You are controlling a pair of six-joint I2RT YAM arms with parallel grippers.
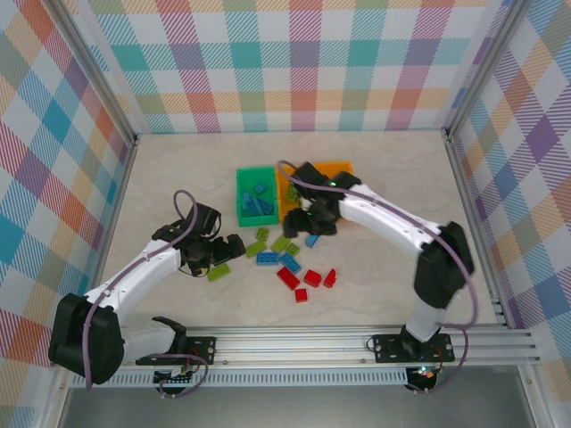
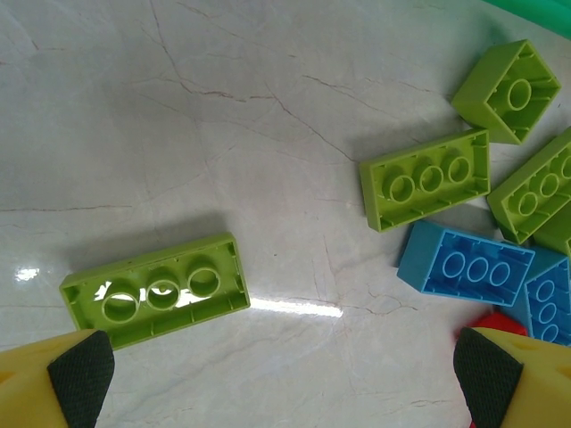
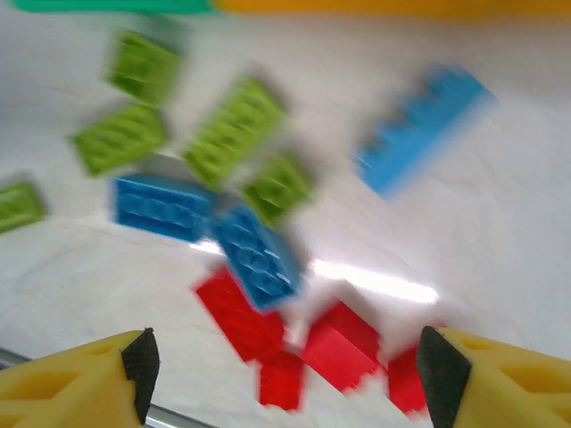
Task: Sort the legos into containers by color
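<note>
The loose legos lie in a cluster mid-table: lime bricks [image 1: 281, 242], blue bricks [image 1: 290, 262] and red bricks [image 1: 312, 277]. A green bin [image 1: 243, 183] holds several blue bricks. An orange bin [image 1: 339, 168] stands beside it, partly hidden by the right arm. My left gripper [image 1: 227, 252] is open just above the table; an upside-down lime brick [image 2: 156, 288] lies by its left fingertip [image 2: 80, 379], not between the jaws. My right gripper [image 3: 285, 366] hangs open over the red bricks [image 3: 339, 343] and a blue brick [image 3: 254, 254]; that view is motion-blurred.
In the left wrist view, more lime bricks [image 2: 426, 178] and a blue brick [image 2: 466, 270] lie right of the open jaws. Checkered walls enclose the table, and a metal rail [image 1: 294, 343] runs along the near edge. Bare table spreads left and right of the cluster.
</note>
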